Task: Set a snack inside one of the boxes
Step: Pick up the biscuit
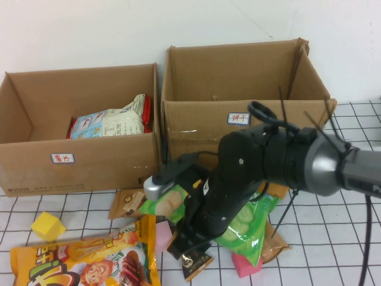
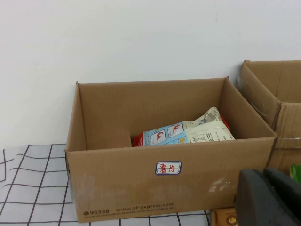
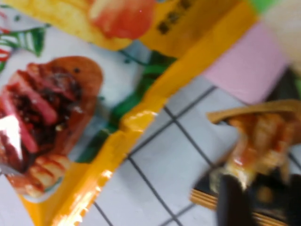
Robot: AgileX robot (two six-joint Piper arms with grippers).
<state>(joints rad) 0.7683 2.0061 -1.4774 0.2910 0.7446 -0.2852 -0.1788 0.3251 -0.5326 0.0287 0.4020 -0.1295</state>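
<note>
Nearest the robot, a large yellow snack bag [image 1: 83, 262] lies flat on the white grid-lined tabletop [image 1: 333, 238] at the front left; the right wrist view shows its printed food pictures and crimped edge [image 3: 117, 136] just above the cloth. A yellow cube [image 1: 47, 226] sits just beyond the bag's left end.

The right gripper [image 1: 189, 245] points down at the front centre of the pile, low over a small dark packet with a gold edge [image 1: 196, 265]. In the right wrist view two dark fingertips show against this packet [image 3: 221, 202]; whether the claw is wide, narrow or gripping cannot be told. A pink block [image 1: 245, 265] lies just right of the packet, partly under a green cucumber-print bag [image 1: 247, 229] that runs beneath the right arm [image 1: 280, 161]. Brown packets [image 1: 128, 202] lie behind the pile, close to the cartons.

The left gripper [image 2: 265, 197] appears only as a dark body at the edge of the left wrist view, facing the shorter box; the state of its claw cannot be told.

Farthest back, against the white wall [image 1: 119, 30], stand the two boxes, side by side and touching. The shorter box [image 1: 77, 158] is on the left, open, with a white red-lettered label on its front, and holds a pale blue-and-white bag [image 1: 113, 122] over a red one. The taller box [image 1: 202, 128], on the right, is open and bears its own label; its floor is hidden
</note>
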